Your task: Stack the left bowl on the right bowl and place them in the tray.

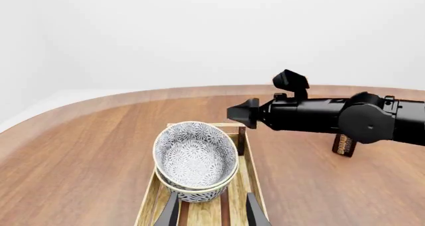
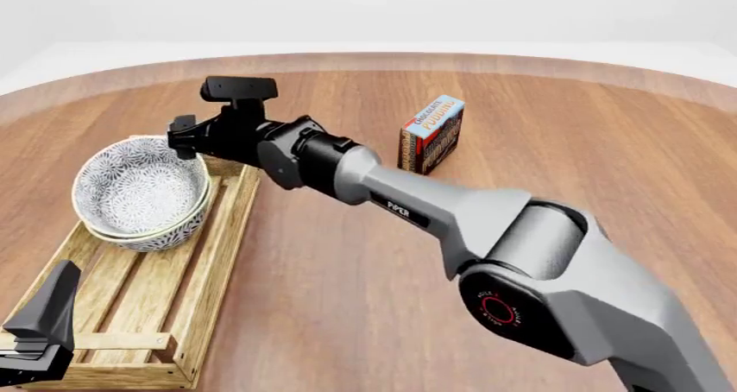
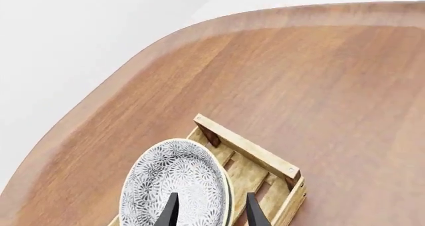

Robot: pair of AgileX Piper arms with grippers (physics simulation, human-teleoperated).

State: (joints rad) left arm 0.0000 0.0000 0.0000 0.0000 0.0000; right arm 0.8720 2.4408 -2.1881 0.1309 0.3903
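Two patterned grey-white bowls are stacked, the upper bowl [image 2: 138, 185] nested in the lower bowl [image 2: 164, 237], in the far half of the light-wood tray [image 2: 150, 297]. My right gripper [image 2: 182, 139] reaches across from the right and hangs open over the stack's far right rim. In the right wrist view, one of its fingers [image 3: 171, 210] is over the upper bowl [image 3: 166, 181] and the other is outside the rim. My left gripper [image 2: 40, 319] stands open at the tray's near end, holding nothing. In the left wrist view, its fingers [image 1: 169, 212] frame the stack [image 1: 196, 154] on the tray [image 1: 247, 186].
A small upright printed box [image 2: 432, 133] stands on the brown wooden table [image 2: 345, 262] behind the right arm's forearm; its lower part [image 1: 344, 145] shows in the left wrist view. The tray's near half holds only bare slats.
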